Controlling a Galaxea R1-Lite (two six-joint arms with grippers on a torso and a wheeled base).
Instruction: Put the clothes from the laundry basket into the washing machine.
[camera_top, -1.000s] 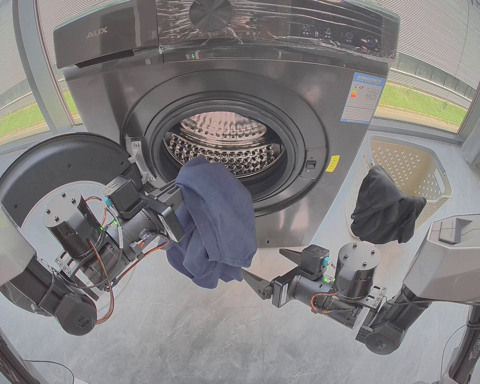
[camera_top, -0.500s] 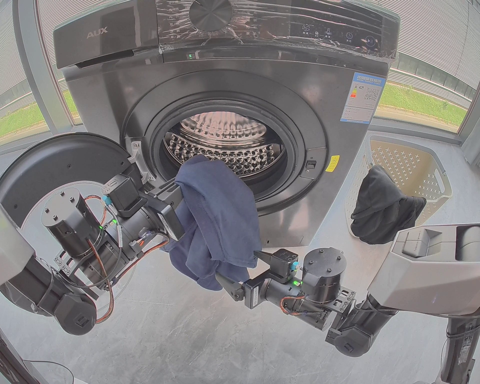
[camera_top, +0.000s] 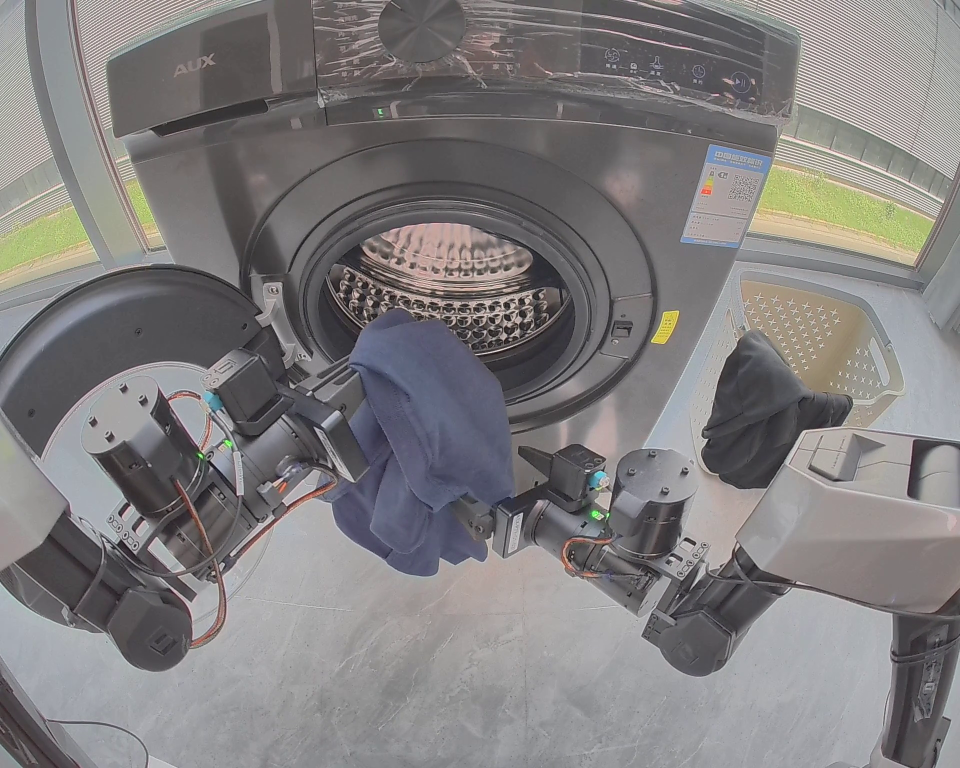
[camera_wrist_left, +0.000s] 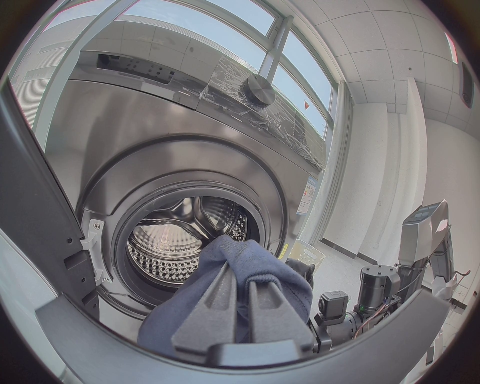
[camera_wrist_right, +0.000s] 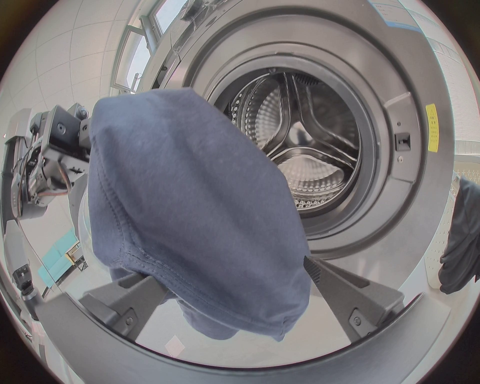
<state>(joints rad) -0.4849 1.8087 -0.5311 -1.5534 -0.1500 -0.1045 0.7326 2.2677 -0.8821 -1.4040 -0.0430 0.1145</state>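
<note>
Garments number two: the blue garment (camera_top: 430, 440) hangs before the washer (camera_top: 640, 200) mouth at its 6 o'clock, pinched in the closed left jaws, and the black garment (camera_top: 765, 420) drapes over the rim of the one basket (camera_top: 850, 340) at the washer's 3 o'clock. Right jaws gape wide, straddling the blue garment's lower fold. One door (camera_top: 110, 330) stands open at 9 o'clock. Two stickers mark the front: a blue-and-white label (camera_top: 725, 195) at 2 o'clock, a yellow tag (camera_top: 664, 327) at 3 o'clock.
</note>
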